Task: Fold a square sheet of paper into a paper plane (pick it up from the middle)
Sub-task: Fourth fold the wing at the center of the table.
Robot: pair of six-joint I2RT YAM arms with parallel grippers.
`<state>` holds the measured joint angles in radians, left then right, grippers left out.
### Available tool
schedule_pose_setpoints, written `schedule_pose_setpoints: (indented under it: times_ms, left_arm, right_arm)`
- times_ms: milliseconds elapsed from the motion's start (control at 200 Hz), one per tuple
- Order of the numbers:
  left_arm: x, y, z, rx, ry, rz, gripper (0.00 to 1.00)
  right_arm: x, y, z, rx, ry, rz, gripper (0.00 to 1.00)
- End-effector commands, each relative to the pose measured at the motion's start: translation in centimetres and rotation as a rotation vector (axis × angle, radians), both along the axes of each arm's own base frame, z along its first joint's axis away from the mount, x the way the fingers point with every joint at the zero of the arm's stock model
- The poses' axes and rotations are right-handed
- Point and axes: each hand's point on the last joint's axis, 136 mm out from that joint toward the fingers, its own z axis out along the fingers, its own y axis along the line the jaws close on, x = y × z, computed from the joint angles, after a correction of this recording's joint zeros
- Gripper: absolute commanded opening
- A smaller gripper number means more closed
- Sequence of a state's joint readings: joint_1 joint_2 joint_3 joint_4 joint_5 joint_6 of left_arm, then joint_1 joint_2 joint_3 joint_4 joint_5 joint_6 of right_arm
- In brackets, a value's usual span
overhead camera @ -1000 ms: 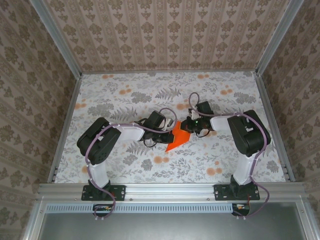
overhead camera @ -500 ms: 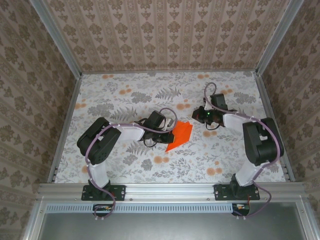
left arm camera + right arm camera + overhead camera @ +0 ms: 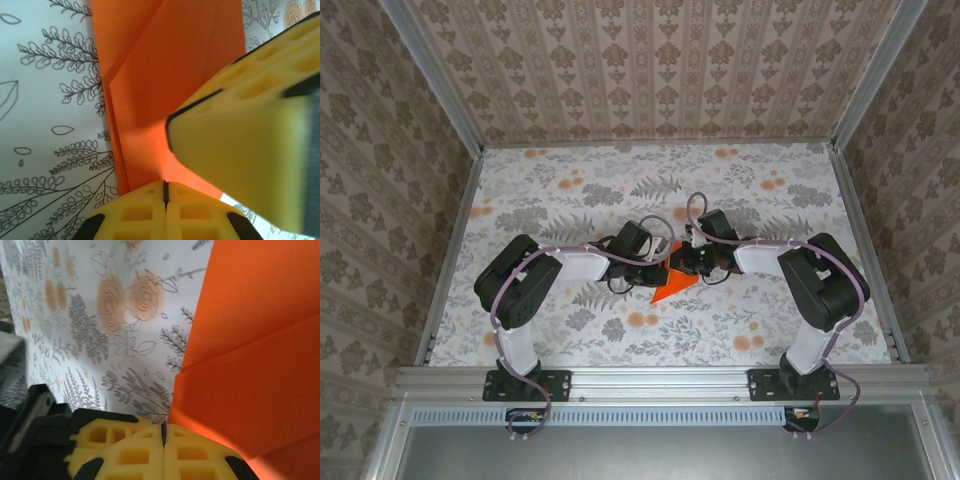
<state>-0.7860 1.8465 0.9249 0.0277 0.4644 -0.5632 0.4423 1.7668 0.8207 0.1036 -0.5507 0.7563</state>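
The square sheet of paper (image 3: 667, 287), bright orange and folded into a pointed shape with sharp creases, lies flat mid-table with its tip toward the near left. In the left wrist view the paper (image 3: 165, 90) runs up from my left gripper (image 3: 165, 191), which is shut with its tips resting on the near edge. My right gripper (image 3: 163, 432) is also shut, its tips at the edge of the paper (image 3: 260, 365). From above, the left gripper (image 3: 658, 263) and right gripper (image 3: 688, 262) meet over the paper's far end and hide it. A yellow right finger (image 3: 240, 150) looms over the paper.
The flower-printed table surface (image 3: 570, 200) is bounded by metal rails and patterned walls at the back and both sides. Both arm bases stand on the near rail (image 3: 660, 382). Open surface lies around the paper on every side.
The right gripper swung off to the right, away from the paper, then came back onto its far end beside the left gripper. The left arm and the paper stayed put.
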Motion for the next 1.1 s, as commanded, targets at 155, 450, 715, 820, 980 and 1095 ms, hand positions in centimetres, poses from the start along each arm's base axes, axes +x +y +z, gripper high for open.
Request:
schedule_pose_setpoints:
  times_ms: [155,450,715,820,980,1095]
  left_arm:
    - [-2.8,2.6,-2.3,0.137,0.114,0.004,0.00]
    - [-0.9,1.8,3.1,0.041,0.028,0.103,0.00]
    - [-1.4,1.2,5.4,-0.049,0.031,0.165,0.06]
    - [-2.3,0.2,5.2,-0.080,0.067,0.158,0.09]
    - [-3.5,-0.7,4.0,-0.077,0.108,0.156,0.10]
    - [-3.7,-0.8,3.2,-0.064,0.121,0.161,0.12]
  right_arm:
    - [-1.6,-1.8,-4.9,-0.112,0.131,-0.040,0.00]
    - [-2.7,-3.9,-7.5,-0.230,0.184,-0.073,0.00]
    - [-2.9,-4.1,-8.1,-0.247,0.193,-0.069,0.00]
    - [-3.0,-4.2,-8.4,-0.250,0.200,-0.071,0.00]
    - [-3.1,-4.3,-8.6,-0.256,0.210,-0.074,0.00]
    - [-3.2,-4.3,-8.7,-0.259,0.214,-0.074,0.00]
